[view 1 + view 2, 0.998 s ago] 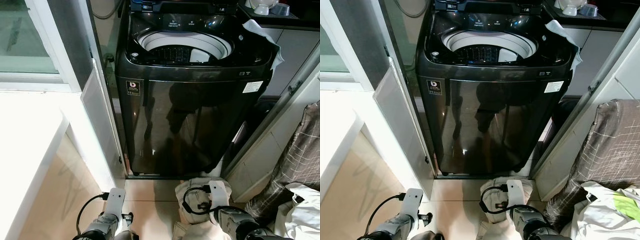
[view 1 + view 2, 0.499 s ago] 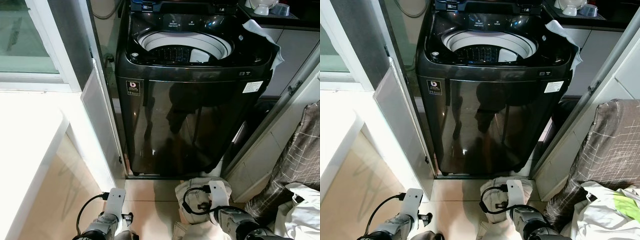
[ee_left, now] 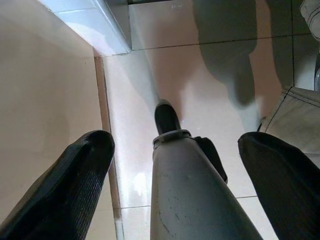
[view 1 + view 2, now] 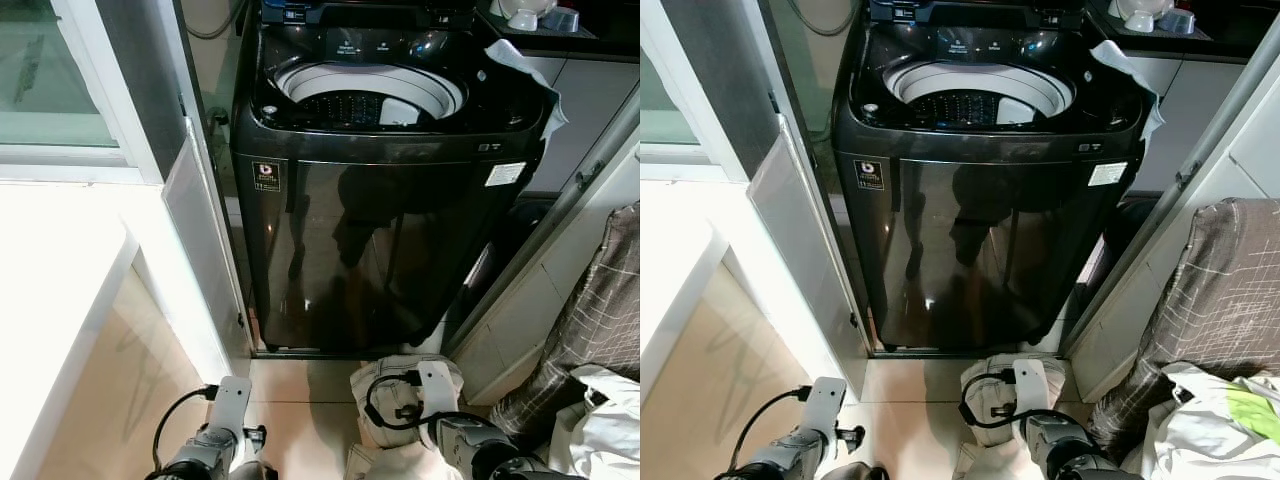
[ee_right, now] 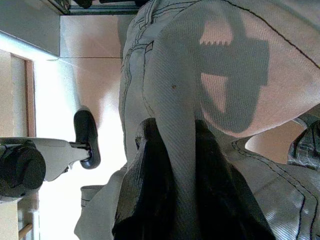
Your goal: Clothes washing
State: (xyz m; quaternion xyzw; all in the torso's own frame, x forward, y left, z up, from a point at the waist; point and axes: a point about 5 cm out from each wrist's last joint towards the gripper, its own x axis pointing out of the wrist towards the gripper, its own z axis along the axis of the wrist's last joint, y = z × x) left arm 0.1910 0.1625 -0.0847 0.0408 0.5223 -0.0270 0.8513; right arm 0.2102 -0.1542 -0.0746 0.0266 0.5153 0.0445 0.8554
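A black top-loading washing machine (image 4: 390,230) stands straight ahead with its lid up and its white-rimmed drum (image 4: 370,100) showing. Low at my right side, my right gripper (image 5: 177,127) is shut on a fold of pale beige denim trousers (image 5: 210,70). The rest of the trousers (image 4: 395,395) bunches on the tiled floor in front of the machine's base. My left gripper (image 3: 175,142) hangs open over the floor beside my leg, nothing between its black fingers (image 3: 75,175).
A white ledge (image 4: 60,260) and a leaning grey panel (image 4: 200,240) flank the left. At right are a checked brown cloth (image 4: 600,300) and a white bundle (image 4: 605,425). A white cloth (image 4: 525,75) drapes over the machine's right corner. My foot (image 3: 167,117) is on the tiles.
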